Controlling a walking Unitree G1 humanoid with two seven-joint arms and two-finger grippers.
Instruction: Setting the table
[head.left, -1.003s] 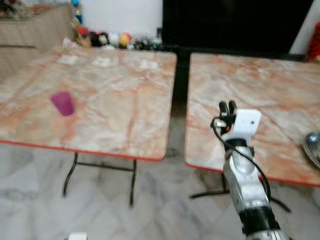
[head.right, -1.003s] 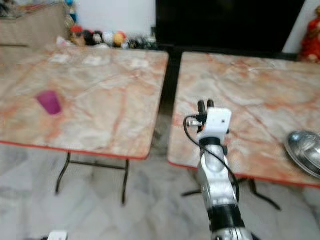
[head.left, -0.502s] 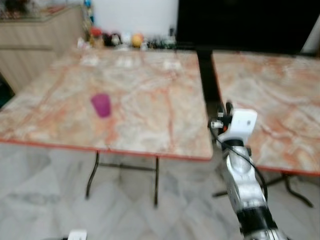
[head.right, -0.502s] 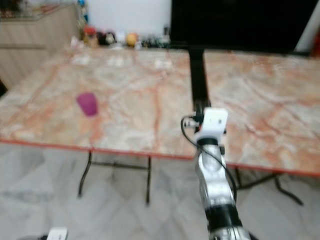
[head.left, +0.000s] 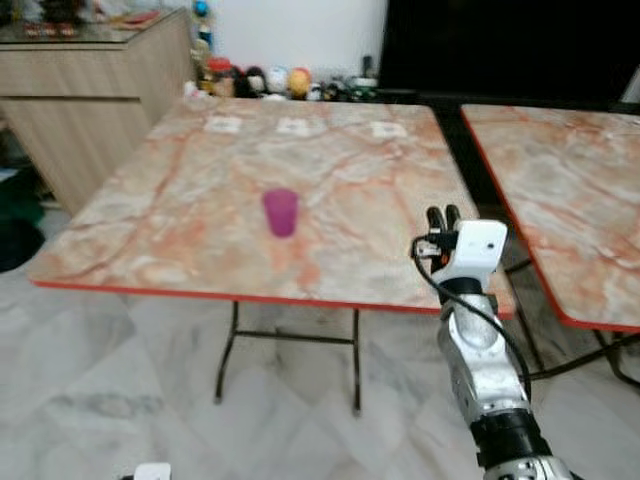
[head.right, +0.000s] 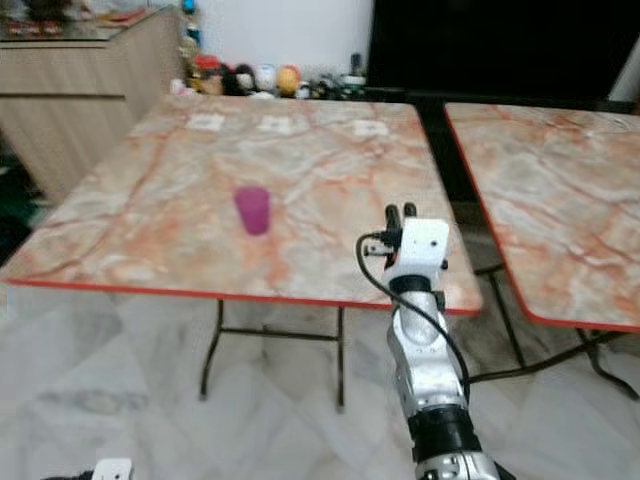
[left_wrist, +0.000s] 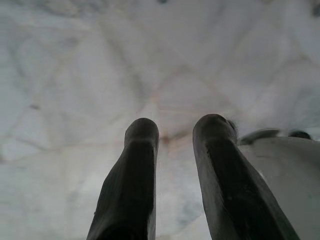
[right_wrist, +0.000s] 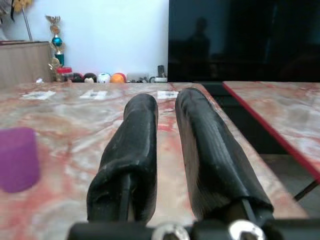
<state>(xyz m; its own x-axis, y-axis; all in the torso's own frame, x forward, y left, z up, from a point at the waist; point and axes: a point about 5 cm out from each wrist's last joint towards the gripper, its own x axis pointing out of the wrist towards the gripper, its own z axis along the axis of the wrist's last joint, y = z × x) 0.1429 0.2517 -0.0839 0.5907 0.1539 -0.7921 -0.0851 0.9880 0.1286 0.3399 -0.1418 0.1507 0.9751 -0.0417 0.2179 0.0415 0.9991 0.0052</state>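
Two marble-top tables with red edges sit side by side on a pale tiled floor (head.left: 90, 380). The left table (head.left: 180, 230) has a purple cup (head.left: 281, 212) near its middle, plus three small cards (head.left: 295, 126) lined up at 12 o'clock.

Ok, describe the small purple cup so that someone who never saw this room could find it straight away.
Start at the left of the two marble-patterned folding tables with red edges. The small purple plastic cup stands upright near that tabletop's middle, ahead and left of the raised right gripper. It is the only coloured, standing thing there; the other items are flat white cards at the far edge.
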